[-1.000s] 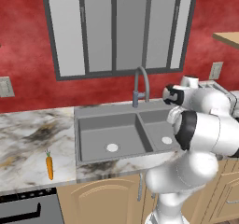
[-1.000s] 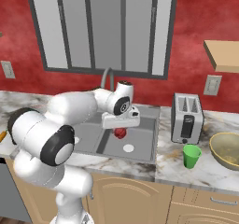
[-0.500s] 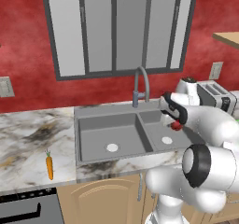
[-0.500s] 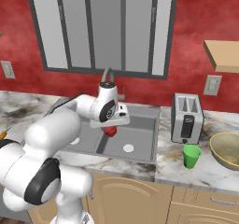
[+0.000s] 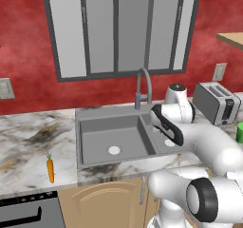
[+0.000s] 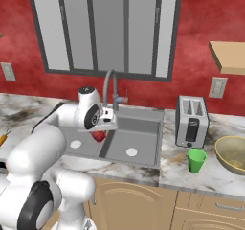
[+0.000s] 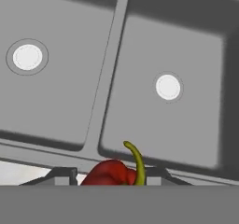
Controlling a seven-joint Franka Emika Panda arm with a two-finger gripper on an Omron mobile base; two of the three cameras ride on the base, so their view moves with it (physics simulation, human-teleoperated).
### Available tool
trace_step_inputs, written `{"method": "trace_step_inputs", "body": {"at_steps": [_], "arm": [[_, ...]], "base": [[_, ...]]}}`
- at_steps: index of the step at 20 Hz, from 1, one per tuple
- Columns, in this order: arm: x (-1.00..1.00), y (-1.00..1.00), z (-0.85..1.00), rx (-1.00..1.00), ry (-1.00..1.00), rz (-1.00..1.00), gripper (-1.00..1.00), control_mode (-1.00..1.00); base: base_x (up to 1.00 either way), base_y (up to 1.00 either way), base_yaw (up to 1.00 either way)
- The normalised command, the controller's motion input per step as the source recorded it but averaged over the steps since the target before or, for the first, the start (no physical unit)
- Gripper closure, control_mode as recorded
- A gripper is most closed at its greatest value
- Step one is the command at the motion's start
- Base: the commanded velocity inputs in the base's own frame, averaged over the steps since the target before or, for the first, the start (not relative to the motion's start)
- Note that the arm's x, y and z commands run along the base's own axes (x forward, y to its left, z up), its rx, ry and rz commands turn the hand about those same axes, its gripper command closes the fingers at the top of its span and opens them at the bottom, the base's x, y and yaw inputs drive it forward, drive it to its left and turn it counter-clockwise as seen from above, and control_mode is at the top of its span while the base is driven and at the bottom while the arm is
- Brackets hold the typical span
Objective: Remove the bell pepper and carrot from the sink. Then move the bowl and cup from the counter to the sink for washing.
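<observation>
So the gripper (image 6: 100, 131) looks clamped on the bell pepper (image 6: 99, 136), hanging above the sink (image 6: 143, 143); carrot (image 5: 50, 169) lies on the counter (image 5: 28, 146).

1. Red textured wall (image 5: 28, 46) behind the work area.
2. Grey-framed window (image 6: 107, 28) with vertical panes.
3. Wall outlet (image 6: 217, 87).
4. Silver toaster (image 6: 191, 121).
5. Light wooden cabinets (image 6: 143, 202).
6. Wooden shelf (image 6: 228, 56), upper right.
</observation>
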Motion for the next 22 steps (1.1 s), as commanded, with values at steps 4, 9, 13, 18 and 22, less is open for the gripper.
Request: {"method": "trace_step_inputs", "body": {"at_steps": [4,9,13,18,22], "arm": [[0.0,0.42,0.22,0.0,0.09,-0.1,1.0,-1.0],[0.0,0.52,0.15,-0.01,0.07,-0.08,1.0,-1.0],[0.0,0.59,0.08,-0.05,0.0,-0.07,1.0,-1.0],[0.0,0.64,0.08,-0.05,0.0,-0.07,1.0,-1.0],[0.0,0.63,0.08,-0.02,0.0,-0.08,1.0,-1.0]], "base": [[0.0,0.0,0.0],[0.0,0.0,0.0],[0.0,0.0,0.0],[0.0,0.0,0.0],[0.0,0.0,0.0]]}}
